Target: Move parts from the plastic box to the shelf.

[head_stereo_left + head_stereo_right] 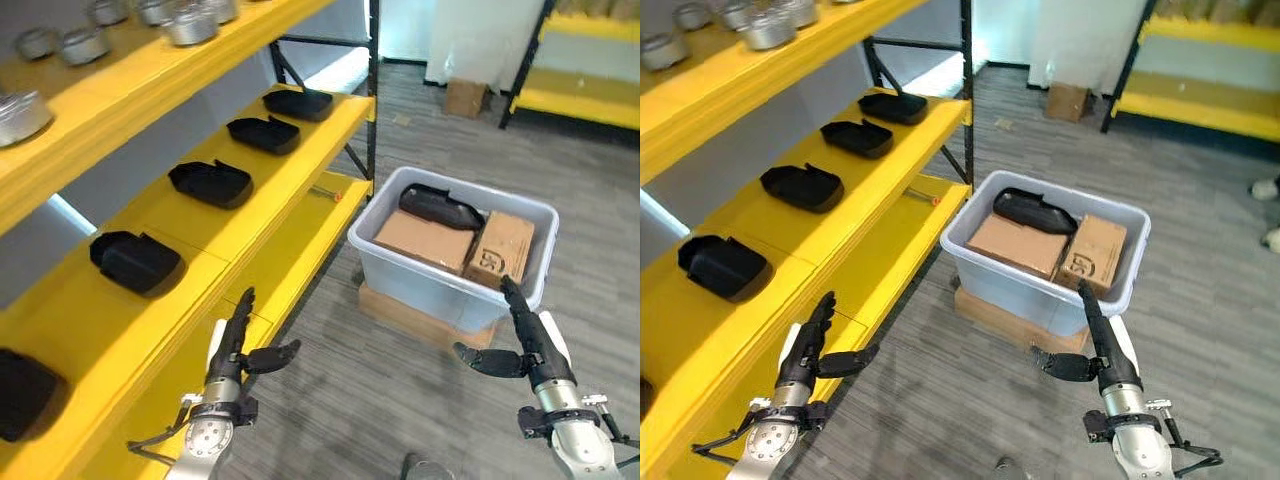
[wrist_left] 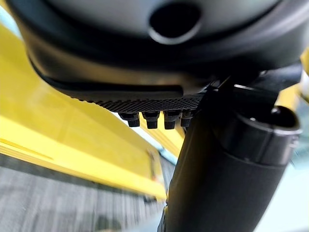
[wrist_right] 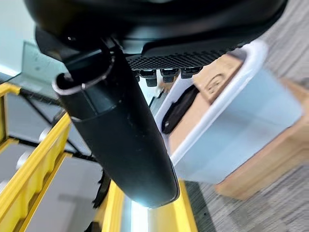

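Observation:
A pale plastic box (image 1: 400,270) stands on a low wooden block on the floor. In it lie one black part (image 1: 438,206) and two cardboard cartons (image 1: 425,240). Several black parts (image 1: 212,183) sit in a row on the yellow shelf (image 1: 270,190) to the left. My left hand (image 1: 236,340) is open, fingers straight, by the shelf's lower front edge. My right hand (image 1: 525,330) is open too, fingers straight, just in front of the box's near right corner. Both hands hold nothing.
Silver round parts (image 1: 190,25) stand on the upper yellow shelf level. A cardboard box (image 1: 465,97) sits on the floor at the back near another yellow rack (image 1: 575,100). Grey floor lies between the shelf and the box.

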{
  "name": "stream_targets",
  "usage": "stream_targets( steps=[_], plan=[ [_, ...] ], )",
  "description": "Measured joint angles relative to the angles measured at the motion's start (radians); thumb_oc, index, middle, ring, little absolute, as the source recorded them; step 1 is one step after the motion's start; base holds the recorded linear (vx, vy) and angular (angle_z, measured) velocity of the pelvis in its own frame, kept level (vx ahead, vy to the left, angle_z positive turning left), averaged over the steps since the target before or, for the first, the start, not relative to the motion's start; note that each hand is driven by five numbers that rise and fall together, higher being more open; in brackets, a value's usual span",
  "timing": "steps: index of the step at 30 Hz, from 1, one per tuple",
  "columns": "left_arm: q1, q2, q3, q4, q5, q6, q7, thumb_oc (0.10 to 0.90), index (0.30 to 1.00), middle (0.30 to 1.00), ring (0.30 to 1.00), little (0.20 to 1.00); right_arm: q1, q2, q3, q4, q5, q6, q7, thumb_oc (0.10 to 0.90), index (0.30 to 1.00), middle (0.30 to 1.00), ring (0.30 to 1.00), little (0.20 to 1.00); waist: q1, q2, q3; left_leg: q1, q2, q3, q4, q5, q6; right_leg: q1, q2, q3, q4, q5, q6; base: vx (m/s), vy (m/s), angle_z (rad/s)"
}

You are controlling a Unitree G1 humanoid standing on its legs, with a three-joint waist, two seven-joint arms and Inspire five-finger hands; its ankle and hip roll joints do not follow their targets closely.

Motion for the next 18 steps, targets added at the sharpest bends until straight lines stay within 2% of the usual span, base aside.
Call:
stream_targets(
  steps=[3, 4, 7, 8, 9, 10, 11, 12, 13, 14, 15, 16, 17, 18],
  plan=[
    [-0.062, 0.002, -0.006, 0.000, 0.000, -0.013, 0.004, 0.900, 1.000, 1.000, 1.000, 1.000, -0.020, -0.001, 0.008, 0.001, 0.000, -0.002, -0.003, 0.900, 1.000, 1.000, 1.000, 1.000, -0.004, -0.006, 0.012, -0.017, 0.001, -0.005, -0.005, 0.009, -0.011, -0.065, 0.000, 0.032, 0.041, -0.011, 0.004, -0.02, -0.143, -0.24],
    [-0.096, 0.002, -0.002, 0.003, 0.000, -0.014, 0.007, 0.900, 1.000, 1.000, 1.000, 1.000, -0.041, -0.001, 0.008, 0.001, 0.000, -0.013, -0.005, 0.900, 1.000, 1.000, 1.000, 1.000, -0.003, -0.022, 0.040, -0.025, 0.003, -0.013, -0.007, 0.011, -0.011, -0.096, -0.002, 0.044, 0.072, -0.022, 0.006, 0.03, -0.195, -0.33],
    [-0.115, 0.006, 0.002, 0.022, 0.000, -0.013, 0.009, 0.900, 1.000, 1.000, 1.000, 1.000, -0.069, 0.022, 0.008, 0.005, 0.002, -0.017, -0.012, 0.900, 1.000, 1.000, 1.000, 1.000, -0.005, -0.063, 0.079, -0.044, 0.025, -0.088, 0.016, 0.010, -0.024, -0.186, 0.007, 0.077, 0.177, -0.058, -0.024, 0.12, -0.355, -0.37],
    [-0.112, 0.009, 0.041, 0.025, 0.000, -0.014, 0.011, 0.900, 1.000, 1.000, 1.000, 1.000, -0.078, 0.033, 0.028, 0.013, 0.002, -0.023, -0.009, 0.900, 1.000, 1.000, 1.000, 1.000, 0.026, -0.104, 0.089, -0.053, 0.047, -0.245, 0.079, 0.021, -0.040, -0.208, 0.023, 0.121, 0.209, -0.077, -0.047, 0.07, -0.308, -0.85],
    [-0.103, 0.015, 0.076, 0.024, -0.001, -0.013, 0.027, 0.900, 1.000, 1.000, 1.000, 1.000, -0.079, 0.037, 0.033, 0.015, 0.002, -0.026, -0.003, 0.900, 1.000, 1.000, 1.000, 1.000, 0.063, -0.134, 0.092, -0.079, 0.068, -0.423, 0.159, 0.020, -0.039, -0.222, 0.049, 0.161, 0.235, -0.076, -0.074, 0.13, -0.232, -1.36],
    [-0.076, 0.012, 0.133, 0.024, -0.001, -0.013, 0.036, 0.900, 1.000, 1.000, 1.000, 1.000, -0.089, 0.046, 0.040, 0.022, 0.003, -0.029, 0.000, 0.900, 1.000, 1.000, 1.000, 1.000, 0.100, -0.178, 0.103, -0.120, 0.065, -0.657, 0.262, -0.002, -0.034, -0.212, 0.087, 0.231, 0.223, -0.056, -0.111, 0.14, -0.120, -1.59],
    [-0.056, 0.011, 0.159, 0.039, -0.001, -0.013, 0.046, 0.900, 1.000, 1.000, 1.000, 1.000, -0.097, 0.049, 0.031, 0.026, 0.021, -0.045, -0.002, 0.900, 1.000, 1.000, 1.000, 1.000, 0.136, -0.201, 0.107, -0.150, 0.009, -0.794, 0.290, -0.189, -0.026, -0.187, 0.104, 0.274, 0.158, -0.032, -0.115, 0.23, -0.033, -0.95],
    [-0.068, 0.003, 0.142, 0.076, -0.001, -0.012, 0.039, 0.900, 1.000, 1.000, 1.000, 1.000, -0.080, 0.085, -0.022, 0.052, 0.048, -0.046, -0.007, 0.900, 1.000, 1.000, 1.000, 1.000, 0.120, -0.216, 0.120, -0.241, -0.113, -0.758, 0.245, -0.308, -0.014, -0.107, 0.098, 0.252, 0.041, -0.019, -0.095, 0.22, 0.062, -0.40],
    [-0.064, -0.019, 0.122, 0.117, -0.001, -0.012, 0.036, 0.900, 1.000, 1.000, 1.000, 1.000, -0.046, 0.089, -0.045, 0.061, 0.057, -0.046, -0.008, 0.900, 1.000, 1.000, 1.000, 1.000, 0.111, -0.194, 0.114, -0.293, -0.218, -0.625, 0.167, -0.319, 0.000, -0.021, 0.103, 0.189, -0.082, -0.009, -0.092, 0.34, 0.123, -0.25],
    [-0.055, -0.049, 0.126, 0.144, -0.001, -0.013, 0.041, 0.900, 1.000, 1.000, 1.000, 1.000, -0.050, 0.066, -0.024, 0.059, 0.057, -0.057, -0.008, 0.900, 1.000, 1.000, 1.000, 1.000, 0.126, -0.147, 0.098, -0.354, -0.240, -0.594, 0.128, -0.329, -0.015, -0.017, 0.150, 0.173, -0.084, -0.038, -0.113, 0.47, 0.209, -0.79],
    [-0.046, -0.055, 0.116, 0.129, 0.001, -0.021, 0.040, 0.900, 1.000, 1.000, 1.000, 1.000, -0.042, 0.027, -0.024, 0.048, 0.056, -0.064, -0.007, 0.900, 1.000, 1.000, 1.000, 1.000, 0.144, -0.080, 0.095, -0.431, -0.200, -0.648, 0.058, -0.339, -0.084, -0.136, 0.203, 0.134, 0.264, -0.114, -0.127, 0.47, 0.268, -0.81],
    [-0.058, -0.024, 0.115, 0.125, 0.005, -0.039, 0.033, 0.900, 1.000, 1.000, 1.000, 1.000, -0.041, 0.036, -0.012, 0.046, 0.056, -0.052, -0.006, 0.900, 1.000, 1.000, 1.000, 1.000, 0.145, -0.114, 0.091, -0.452, -0.265, -0.698, -0.001, -0.321, -0.132, -0.125, 0.152, 0.156, 0.312, -0.209, -0.179, 0.37, 0.253, -0.78],
    [-0.064, -0.028, 0.115, 0.139, 0.000, -0.012, 0.035, 0.900, 1.000, 1.000, 1.000, 1.000, -0.075, 0.055, -0.005, 0.078, 0.052, -0.040, 0.003, 0.900, 1.000, 1.000, 1.000, 1.000, 0.160, -0.112, 0.107, -0.473, -0.263, -0.769, 0.006, -0.322, -0.068, -0.133, 0.183, 0.200, 0.349, -0.247, -0.144, 0.25, 0.176, -1.25],
    [-0.044, -0.024, 0.117, 0.151, 0.000, 0.007, 0.045, 0.900, 1.000, 1.000, 1.000, 1.000, -0.103, 0.099, 0.009, 0.092, 0.043, -0.032, 0.011, 0.900, 1.000, 1.000, 1.000, 1.000, 0.197, -0.144, 0.100, -0.501, -0.261, -0.765, 0.108, -0.321, -0.018, -0.146, 0.178, 0.259, 0.353, -0.235, -0.166, 0.22, 0.131, -1.93]
  ],
)
